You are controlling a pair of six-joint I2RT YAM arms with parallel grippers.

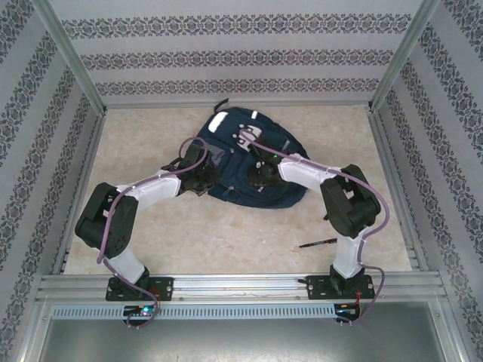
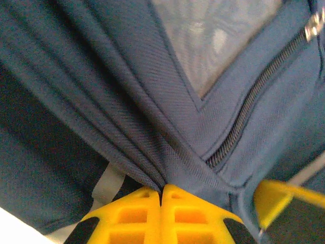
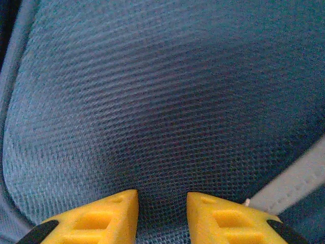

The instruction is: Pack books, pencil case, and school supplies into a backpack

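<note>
Left gripper (image 2: pixel 162 189): at the backpack's (image 1: pixel 241 162) left edge. Fingers (image 2: pixel 137 211) pressed together, pinching a thin ridge of navy fabric, with folds fanning out from the pinch. A zipper (image 2: pixel 249 119) runs just beside the pinch, on its right.
- Risk: the hold is on a narrow fold only. A hard pull would likely let the cloth slide out, or drag the whole backpack across the table (image 1: pixel 226 234) instead of lifting a flap.
- Risk: pulling across the zipper line could tighten the mouth rather than open it.

Backpack: lies flat mid-table with its top end away from the arms. Cannot tell whether any compartment is open.

Right gripper (image 3: pixel 161 198): over the backpack's lower middle. Fingers slightly spread, with a gap between the tips, set against blue mesh; nothing visibly nipped.
- Risk: closing on taut mesh may catch nothing, or snag only threads.

Pen (image 1: pixel 318 243): on the table to the right of the backpack, towards the arms, well apart from it.
- Risk: the right arm's elbow hangs near it, and a swing back could knock it away.
</note>
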